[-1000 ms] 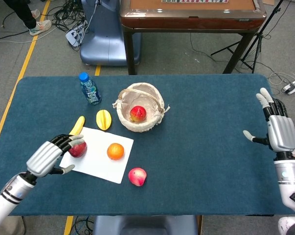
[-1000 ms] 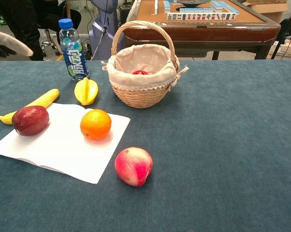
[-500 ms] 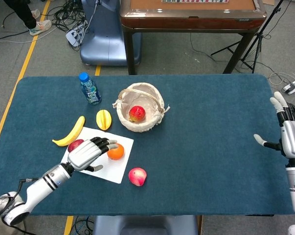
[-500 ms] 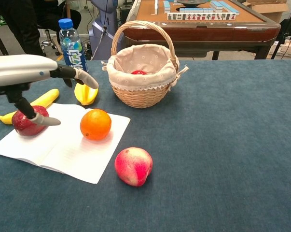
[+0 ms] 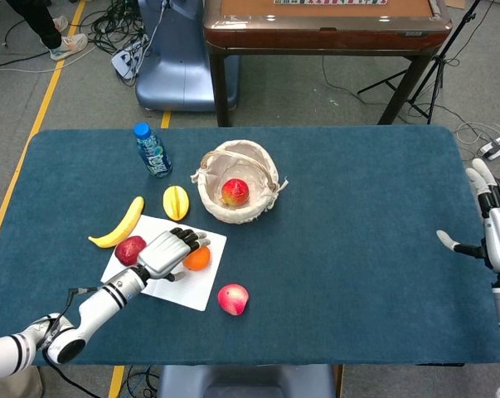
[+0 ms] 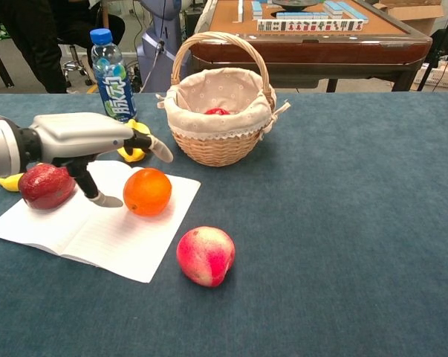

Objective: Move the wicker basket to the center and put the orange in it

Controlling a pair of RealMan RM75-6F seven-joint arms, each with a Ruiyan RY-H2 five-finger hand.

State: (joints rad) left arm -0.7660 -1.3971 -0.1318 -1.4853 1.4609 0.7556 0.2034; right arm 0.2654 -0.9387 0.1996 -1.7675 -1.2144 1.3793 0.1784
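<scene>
A: What has changed since a moment ago?

B: The left hand point(image 5: 171, 249) has moved right across the white sheet point(image 5: 196, 288), from the dark red fruit point(image 5: 130, 249) to just left of the orange point(image 6: 147, 191). Its fingers are spread and hold nothing. The right hand point(image 5: 497, 235) has drifted further right, to the desk edge; it too is open and holds nothing.

A: And the surface, left to right?

B: A dark blue desk point(image 5: 349, 249). A banana point(image 5: 119, 224), a water bottle point(image 5: 152, 150), a yellow fruit point(image 5: 176, 202), then the sheet with the red fruit and orange, a peach point(image 5: 233, 298) just off its corner. The wicker basket point(image 5: 238, 192) stands left of centre with a red fruit point(image 5: 234, 191) inside. Beyond the desk are grey floor, cables and a wooden table point(image 5: 326, 21).

A: Do the views differ?

B: The head view shows both hands. The chest view shows only the left, with its thumb point(image 6: 105, 198) low beside the orange, and tiles point(image 6: 313, 24) on the far table.
</scene>
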